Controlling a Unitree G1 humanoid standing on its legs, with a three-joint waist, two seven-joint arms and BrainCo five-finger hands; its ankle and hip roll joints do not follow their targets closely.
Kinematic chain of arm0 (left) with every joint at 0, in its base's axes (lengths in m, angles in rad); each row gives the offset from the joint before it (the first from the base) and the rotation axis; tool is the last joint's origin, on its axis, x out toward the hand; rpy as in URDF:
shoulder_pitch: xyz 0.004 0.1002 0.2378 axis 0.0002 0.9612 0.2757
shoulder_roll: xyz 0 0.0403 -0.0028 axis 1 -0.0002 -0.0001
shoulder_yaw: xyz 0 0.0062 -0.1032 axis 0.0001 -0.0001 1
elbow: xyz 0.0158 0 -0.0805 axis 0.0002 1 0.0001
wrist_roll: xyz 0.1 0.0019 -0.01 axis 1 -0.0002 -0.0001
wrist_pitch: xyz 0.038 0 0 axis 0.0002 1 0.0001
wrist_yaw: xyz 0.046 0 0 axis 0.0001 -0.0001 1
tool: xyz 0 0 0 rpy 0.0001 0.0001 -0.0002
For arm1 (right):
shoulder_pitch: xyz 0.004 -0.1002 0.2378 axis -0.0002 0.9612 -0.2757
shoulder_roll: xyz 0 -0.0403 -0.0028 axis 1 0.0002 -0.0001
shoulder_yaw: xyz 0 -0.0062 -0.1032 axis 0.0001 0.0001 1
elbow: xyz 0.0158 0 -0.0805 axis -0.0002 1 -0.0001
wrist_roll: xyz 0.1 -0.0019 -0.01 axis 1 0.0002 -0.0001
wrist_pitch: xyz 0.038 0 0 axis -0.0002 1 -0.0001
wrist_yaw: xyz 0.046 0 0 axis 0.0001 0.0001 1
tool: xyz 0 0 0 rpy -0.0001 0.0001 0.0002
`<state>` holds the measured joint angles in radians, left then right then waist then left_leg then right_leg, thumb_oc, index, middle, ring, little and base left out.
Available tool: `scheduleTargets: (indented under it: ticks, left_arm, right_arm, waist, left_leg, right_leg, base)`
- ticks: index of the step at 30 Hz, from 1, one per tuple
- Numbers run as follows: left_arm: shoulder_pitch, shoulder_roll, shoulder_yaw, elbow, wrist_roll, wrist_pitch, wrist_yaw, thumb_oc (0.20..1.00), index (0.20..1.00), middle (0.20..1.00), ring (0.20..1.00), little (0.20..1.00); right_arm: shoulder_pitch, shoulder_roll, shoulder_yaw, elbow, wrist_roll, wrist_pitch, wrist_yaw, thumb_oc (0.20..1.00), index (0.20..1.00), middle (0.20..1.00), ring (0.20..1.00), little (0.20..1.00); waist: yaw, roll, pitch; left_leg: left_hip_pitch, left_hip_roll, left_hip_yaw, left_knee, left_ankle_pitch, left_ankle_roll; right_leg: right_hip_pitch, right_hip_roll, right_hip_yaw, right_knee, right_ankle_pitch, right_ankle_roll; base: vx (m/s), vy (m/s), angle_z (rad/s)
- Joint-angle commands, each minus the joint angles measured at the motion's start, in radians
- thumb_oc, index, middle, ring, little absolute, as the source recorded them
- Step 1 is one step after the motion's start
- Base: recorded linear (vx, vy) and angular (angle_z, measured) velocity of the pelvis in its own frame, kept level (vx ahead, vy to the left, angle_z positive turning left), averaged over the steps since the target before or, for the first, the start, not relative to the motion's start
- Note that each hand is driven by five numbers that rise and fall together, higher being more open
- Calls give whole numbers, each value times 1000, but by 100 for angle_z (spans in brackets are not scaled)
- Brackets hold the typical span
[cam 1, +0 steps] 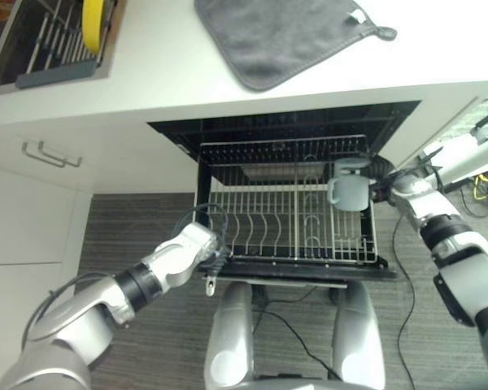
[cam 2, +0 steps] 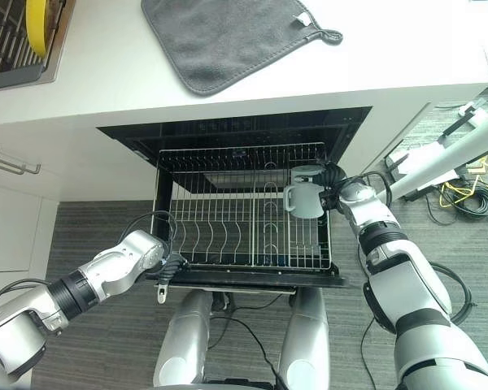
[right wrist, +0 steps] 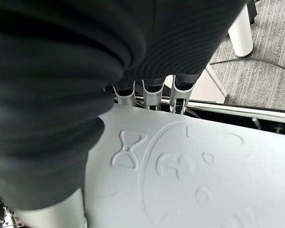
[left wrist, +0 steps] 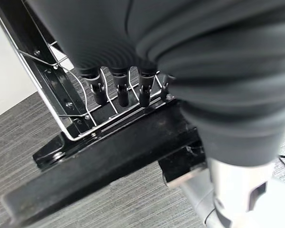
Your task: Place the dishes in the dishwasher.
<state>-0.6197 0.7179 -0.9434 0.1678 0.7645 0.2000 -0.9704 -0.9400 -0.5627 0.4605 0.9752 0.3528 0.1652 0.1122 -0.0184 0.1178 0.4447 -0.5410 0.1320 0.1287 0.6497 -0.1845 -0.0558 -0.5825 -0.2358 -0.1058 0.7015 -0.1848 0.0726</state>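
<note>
Countertop (cam 1: 154, 73) at the far side carries a sink rack (cam 1: 49, 41) with a yellow plate (cam 1: 93, 20) at the left and a grey cloth (cam 1: 285, 32) further right. Below, the dishwasher rack (cam 1: 285, 211) is pulled out. The left hand (cam 2: 169, 266) rests at its near left corner, fingers spread at the rim wire. The right hand (cam 2: 335, 195) is letting go of a grey mug (cam 2: 305, 197) — fingers opening — over the rack's right side.

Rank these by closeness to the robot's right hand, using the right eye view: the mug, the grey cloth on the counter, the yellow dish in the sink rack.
1. Mug: being released by the right hand, over the rack's right side.
2. Grey cloth: on the counter, behind the dishwasher.
3. Yellow dish: far left, in the sink rack.
</note>
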Motion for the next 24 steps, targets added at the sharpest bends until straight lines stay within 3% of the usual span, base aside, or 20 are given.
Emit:
scheduleTargets:
  ticks: [1,8,16,21,24]
  left_arm:
    - [194,15,-116,15,-33,-23,-21,1000,1000,1000,1000,1000]
    - [200,5,-106,30,-25,-4,-1,1000,1000,1000,1000,1000]
    - [226,15,-66,-5,-12,50,57,1000,1000,1000,1000,1000]
    - [258,56,19,-84,-124,79,197,1000,1000,1000,1000,1000]
    - [301,92,113,-173,-227,69,315,1000,1000,1000,1000,1000]
  right_arm:
    - [-35,12,-36,16,6,-8,-35,1000,1000,1000,1000,1000]
    - [-37,16,-49,20,30,17,-73,1000,1000,1000,1000,1000]
    - [6,-15,-83,-43,49,-13,-100,1000,1000,1000,1000,1000]
    - [80,-50,-129,-176,119,-30,-140,1000,1000,1000,1000,1000]
    - [192,-51,-214,-311,268,-50,-134,1000,1000,1000,1000,1000]
  waist:
    - [19,-24,20]
    - [18,-27,15]
    - [9,-36,7]
    - [-2,-44,5]
    - [-11,-52,2]
  left_leg:
    - [-32,-12,-50,-51,25,19]
    - [-29,-12,-45,-51,26,22]
    - [-12,-7,-37,-56,29,25]
    - [15,-5,-28,-71,36,25]
    - [40,1,-19,-85,42,23]
  right_leg:
    - [1,19,-19,-29,-26,-30]
    - [2,26,-19,-27,-27,-34]
    - [20,32,-21,-34,-24,-38]
    - [49,38,-22,-49,-19,-37]
    - [77,44,-24,-67,-14,-35]
  base:
    - [0,0,0]
    - [0,0,0]
    - [0,0,0]
    - [24,-15,-4]
    - [59,-39,-5]
